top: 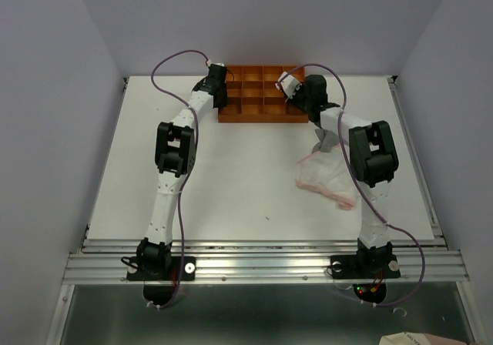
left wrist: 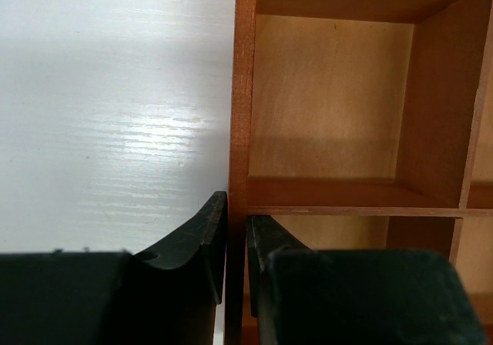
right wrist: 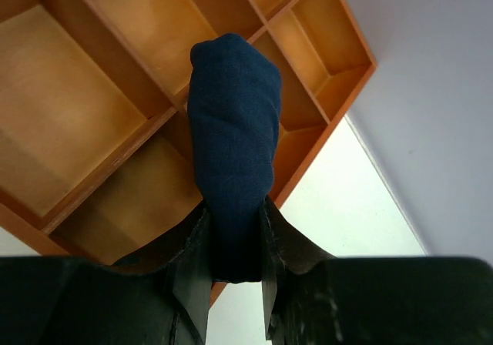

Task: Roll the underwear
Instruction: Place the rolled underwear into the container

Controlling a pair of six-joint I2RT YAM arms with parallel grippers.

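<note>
Two grippers were at the wooden tray (left wrist: 331, 195): the left gripper (left wrist: 236, 210) pinched its left wall; the right gripper (right wrist: 233, 206) held rolled navy underwear (right wrist: 231, 122) above it.

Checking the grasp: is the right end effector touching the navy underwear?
Touching. The right wrist view shows the navy underwear pinched between both fingers of the right end effector.

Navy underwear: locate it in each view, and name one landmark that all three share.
Top external: not visible, hidden under the right gripper at the right end of the wooden tray.
Left wrist: not in it; only the wooden tray's wall and the table show.
Right wrist: the navy underwear is at centre, rolled and pinched by the right gripper above the wooden tray.
Shared landmark: the wooden tray.
</note>
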